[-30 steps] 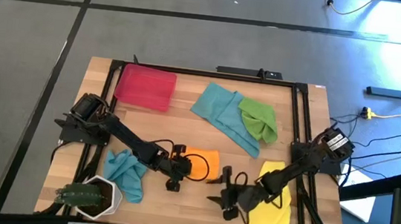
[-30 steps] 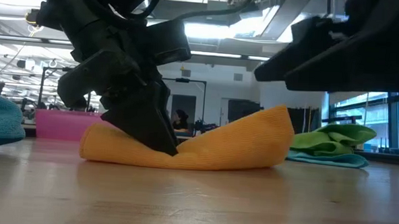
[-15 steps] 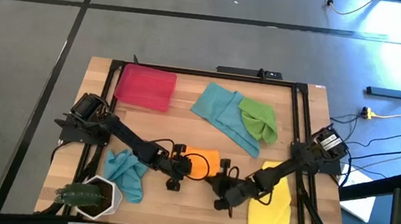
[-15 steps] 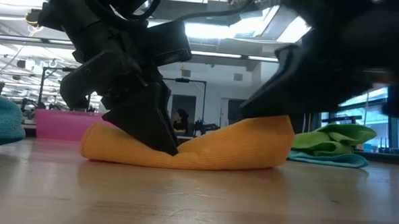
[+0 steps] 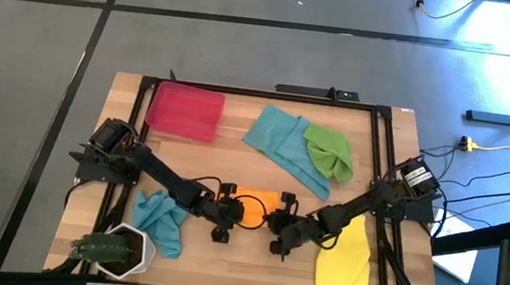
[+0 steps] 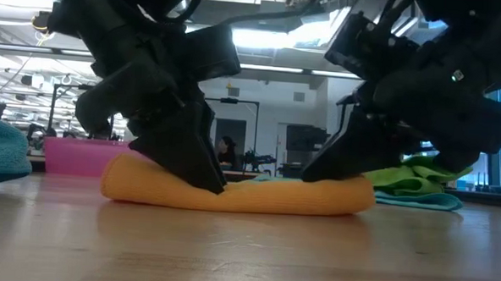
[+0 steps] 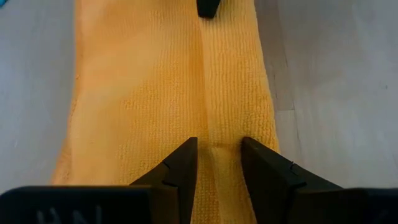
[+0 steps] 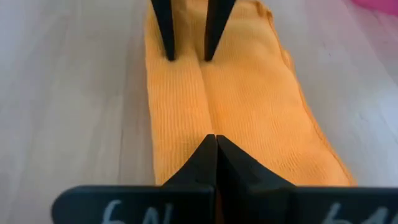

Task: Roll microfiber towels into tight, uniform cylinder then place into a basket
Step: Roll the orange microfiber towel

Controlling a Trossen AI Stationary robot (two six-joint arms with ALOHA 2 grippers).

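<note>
Looking straight down from the high view, the orange towel (image 5: 256,203) sits folded into a narrow strip at the front-middle of the table (image 5: 234,159), with an arm on each end. The left gripper (image 5: 231,212) is on the towel's left end and the right gripper (image 5: 277,225) is on its right end. The basket (image 5: 184,110) is way off at the back left corner, nothing in it as far as I can see. One teal towel (image 5: 278,145) lies spread at the back with the green towel (image 5: 328,151) bunched on top of its right side. The other teal towel (image 5: 159,221) is crumpled front left next to the white pot (image 5: 120,248), and the yellow towel (image 5: 345,261) is front right under the right arm.

From the low view, the orange towel (image 6: 235,194) lies flat and low on the wood, both grippers pressing down onto it, one per end.

Left wrist view: the left fingers (image 7: 180,171) stand a bit apart, planted on the orange cloth either side of its centre fold.

Right wrist view: the right fingers (image 8: 208,158) are squeezed right together, tips on the towel's crease, and whether any cloth is caught between them is hard to say. The left gripper's two tips show at the far end.
</note>
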